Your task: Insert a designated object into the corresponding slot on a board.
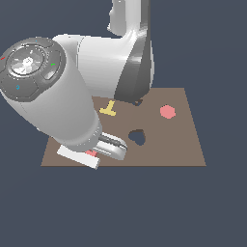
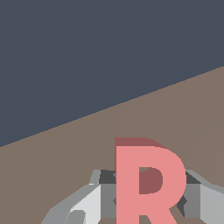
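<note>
The pink R (image 2: 146, 183) sits between the tool's fingers (image 2: 87, 205), which flank it on either side in the wrist view; the tool (image 2: 146, 203) looks pinched on the letter, though the contact faces are hidden behind it. In the exterior view only a sliver of the pink R shows under the tool, at about 7 o'clock on the board (image 1: 183, 144), near its front edge. The R-shaped slot (image 1: 137, 102) is mostly covered by the arm (image 1: 96, 62), a dark bit peeking out at about 12 o'clock, well apart from the letter. Between them lie the yellow T (image 1: 109, 109) and the dark heart-shaped hole (image 1: 138, 137); the pink hexagon (image 1: 167, 112) rests toward 2 o'clock.

The risks, as I judge them: the letter may twist in the grip and meet the slot rotated, catching on its rim, or the carry may drag it across the T or drop it into the heart hole.
</note>
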Controlling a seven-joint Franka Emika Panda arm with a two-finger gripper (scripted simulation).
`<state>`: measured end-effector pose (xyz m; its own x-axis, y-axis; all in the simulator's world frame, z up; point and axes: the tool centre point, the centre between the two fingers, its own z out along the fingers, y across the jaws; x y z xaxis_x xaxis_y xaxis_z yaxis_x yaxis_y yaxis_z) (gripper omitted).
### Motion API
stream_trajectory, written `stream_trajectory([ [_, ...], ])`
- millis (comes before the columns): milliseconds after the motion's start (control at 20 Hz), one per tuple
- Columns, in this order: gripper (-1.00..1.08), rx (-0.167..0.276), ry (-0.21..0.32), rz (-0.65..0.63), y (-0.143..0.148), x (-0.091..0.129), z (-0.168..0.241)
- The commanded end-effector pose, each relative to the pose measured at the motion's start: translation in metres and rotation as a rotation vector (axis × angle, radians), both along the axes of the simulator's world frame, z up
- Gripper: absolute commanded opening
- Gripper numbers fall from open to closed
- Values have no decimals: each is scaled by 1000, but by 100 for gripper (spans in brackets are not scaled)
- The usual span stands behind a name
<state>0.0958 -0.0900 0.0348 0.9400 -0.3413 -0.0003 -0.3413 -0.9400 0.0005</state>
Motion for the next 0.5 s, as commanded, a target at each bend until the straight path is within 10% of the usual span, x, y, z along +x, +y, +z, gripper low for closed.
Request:
stream_trajectory([
  [0, -100, 0, -1, 103, 17, -4, 1],
  [450, -100, 0, -1, 513, 77, -37, 2],
])
